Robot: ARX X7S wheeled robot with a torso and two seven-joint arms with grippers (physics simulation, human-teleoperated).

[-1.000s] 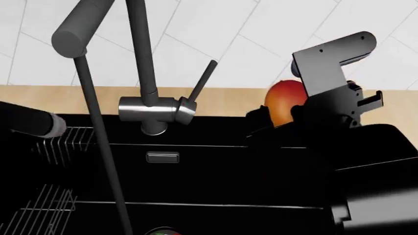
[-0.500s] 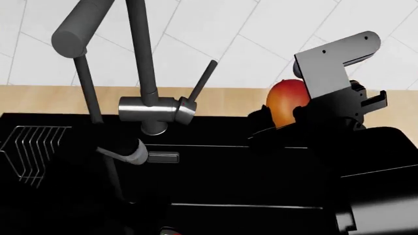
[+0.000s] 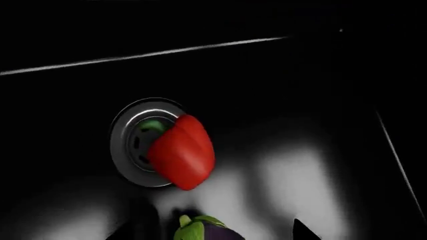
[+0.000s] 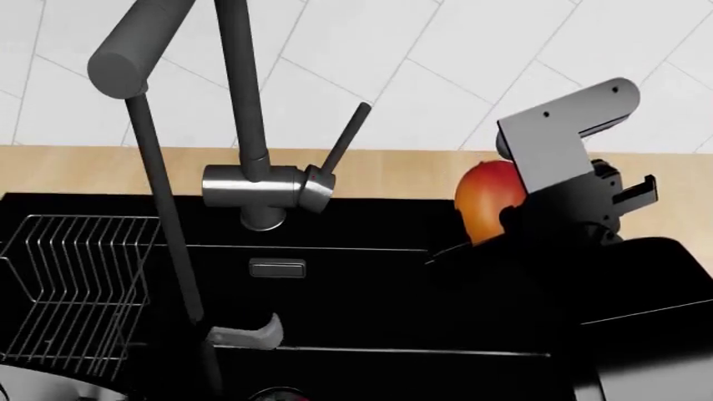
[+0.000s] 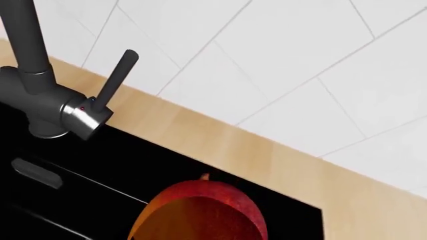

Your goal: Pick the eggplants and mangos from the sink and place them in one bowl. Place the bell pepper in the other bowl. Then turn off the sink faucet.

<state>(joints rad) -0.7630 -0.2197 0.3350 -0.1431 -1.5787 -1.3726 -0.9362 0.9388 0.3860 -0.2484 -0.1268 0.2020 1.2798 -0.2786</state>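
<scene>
We start at the left: a wire dish rack (image 4: pixel 73 292) sits in the black sink (image 4: pixel 368 292). The left gripper itself is not visible to us, so its opening cannot be told (only a curved grey piece low in the head view, unclear what it is). Below the left wrist camera the red bell pepper (image 3: pixel 182 152) lies on its side over the steel drain (image 3: pixel 130 142), covering part of the ring, green stem toward the drain centre. Just beside the pepper, at the edge of that view, we see the eggplant (image 3: pixel 203 231), green cap and a bit of purple only.

Moving on, the sink faucet (image 4: pixel 262 180) stands at the back rim of the sink, its thin lever handle (image 4: pixel 346 138) tilted up and toward the right gripper.

Right gripper (image 4: pixel 502 213): mostly a dark mass to us, fingertips not distinguishable. The mango (image 4: pixel 490 199) sits right against it, raised above the sink in front of the wooden counter (image 4: pixel 379 171); in the right wrist view the mango (image 5: pixel 200 212) fills the near edge, close under the camera. It looks held, but we cannot see the jaws' grip outright. White wall tiles (image 4: pixel 446 75) behind.
</scene>
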